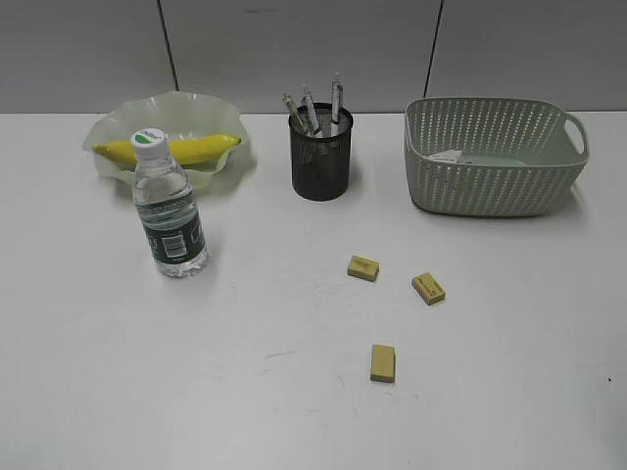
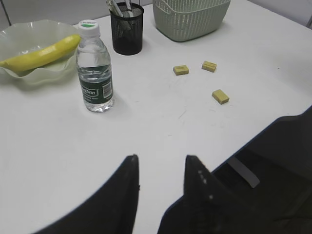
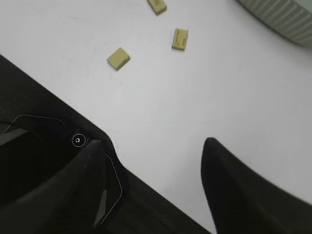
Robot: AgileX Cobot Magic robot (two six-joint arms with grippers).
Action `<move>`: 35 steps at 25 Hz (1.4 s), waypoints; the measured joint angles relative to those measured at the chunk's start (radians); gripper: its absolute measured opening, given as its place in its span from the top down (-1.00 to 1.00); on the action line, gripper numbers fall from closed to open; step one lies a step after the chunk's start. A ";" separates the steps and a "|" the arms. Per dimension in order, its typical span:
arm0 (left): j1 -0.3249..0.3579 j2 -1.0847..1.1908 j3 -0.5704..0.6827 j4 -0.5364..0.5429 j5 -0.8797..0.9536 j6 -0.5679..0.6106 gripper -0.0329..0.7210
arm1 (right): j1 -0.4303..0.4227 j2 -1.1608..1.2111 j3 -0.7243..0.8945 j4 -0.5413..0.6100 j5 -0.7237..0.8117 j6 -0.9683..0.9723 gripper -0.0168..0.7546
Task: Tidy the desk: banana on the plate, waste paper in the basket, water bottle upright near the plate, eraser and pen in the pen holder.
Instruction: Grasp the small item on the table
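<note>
A white desk [image 1: 118, 372] seen from the front at a downward slant. At the back left, a banana [image 1: 181, 150] lies across a pale green plate with a wavy rim [image 1: 220, 108]. Just in front of the plate a water bottle [image 1: 168, 208] with a white cap and dark green label stands upright. At the back centre, a black mesh pen holder [image 1: 321, 157] holds several pens [image 1: 313, 106] leaning at angles. At the back right sits a sage-green perforated basket [image 1: 490, 181] with a scrap of white waste paper [image 1: 446, 157] inside. Three yellowish erasers lie loose on the desk, apart from one another: one [image 1: 363, 267] near the middle, one [image 1: 428, 288] to its right, one [image 1: 383, 362] nearer the front. The left gripper [image 2: 161, 168] hovers over the near edge of the desk, its dark fingers partly spread with nothing between them. The right gripper [image 3: 153, 146] also hangs near the desk edge, its fingers wide apart and empty.
</note>
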 joint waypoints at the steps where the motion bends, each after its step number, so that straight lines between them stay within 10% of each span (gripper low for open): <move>1: 0.000 0.000 0.000 0.000 0.000 0.000 0.27 | 0.000 -0.052 0.059 0.000 -0.015 0.000 -0.32; 15: 0.000 0.095 -0.009 0.004 -0.024 0.000 0.27 | 0.000 -0.672 0.469 0.016 -0.088 0.049 -0.32; 24: 0.000 0.620 -0.037 0.012 -0.476 0.000 0.27 | 0.000 -0.898 0.485 0.016 -0.112 0.056 -0.32; 35: 0.000 1.456 -0.517 0.054 -0.706 0.007 0.26 | 0.000 -0.912 0.485 0.016 -0.114 0.057 -0.31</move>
